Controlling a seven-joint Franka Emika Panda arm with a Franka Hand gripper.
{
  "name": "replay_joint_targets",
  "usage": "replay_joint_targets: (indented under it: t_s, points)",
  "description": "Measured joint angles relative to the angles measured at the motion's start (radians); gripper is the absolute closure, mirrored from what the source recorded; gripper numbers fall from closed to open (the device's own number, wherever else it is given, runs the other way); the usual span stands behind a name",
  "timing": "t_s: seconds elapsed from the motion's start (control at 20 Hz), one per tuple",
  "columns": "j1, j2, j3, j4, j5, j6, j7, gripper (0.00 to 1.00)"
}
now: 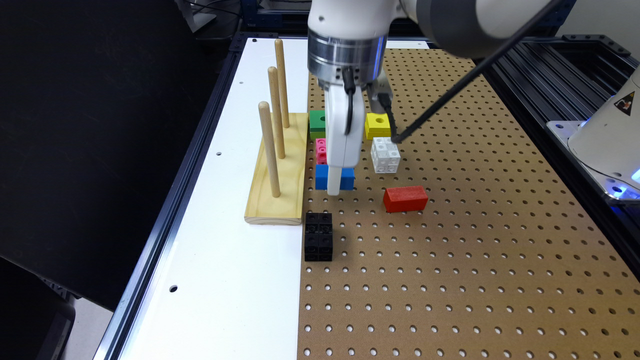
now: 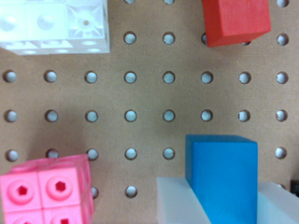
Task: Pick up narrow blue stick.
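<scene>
The narrow blue stick [image 1: 321,177] lies on the brown pegboard [image 1: 450,250], just to the exterior view's right of the wooden peg stand. My gripper [image 1: 336,186] has come straight down over it, and its white body covers the stick's middle. In the wrist view the blue stick [image 2: 224,172] sits between my two white fingers [image 2: 177,203], one against each long side, so the gripper [image 2: 224,207] is shut on it. The stick still rests on the board.
A pink cube block [image 1: 321,151] sits directly behind the stick, with green [image 1: 317,122] and yellow [image 1: 377,125] cubes farther back. A white cube [image 1: 385,155], a red block [image 1: 405,198] and a black block [image 1: 318,236] lie close by. The peg stand [image 1: 275,200] holds three tall dowels.
</scene>
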Motion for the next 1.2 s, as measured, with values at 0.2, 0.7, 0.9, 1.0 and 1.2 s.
replay_joint_targets:
  t_s: [0.2,0.7,0.9,1.0,1.2]
  points:
    - [0.0,-0.039,0.002,-0.002,0.0,-0.039,0.0,1.0]
    - [0.0,-0.131,0.005,-0.001,0.0007,-0.119,0.002,1.0]
    - [0.0,-0.194,0.006,0.0,0.0028,-0.18,0.002,1.0]
    - [0.0,-0.207,0.007,-0.001,0.0028,-0.191,0.002,1.0]
    - [0.0,-0.219,0.008,0.003,0.0029,-0.198,0.002,1.0]
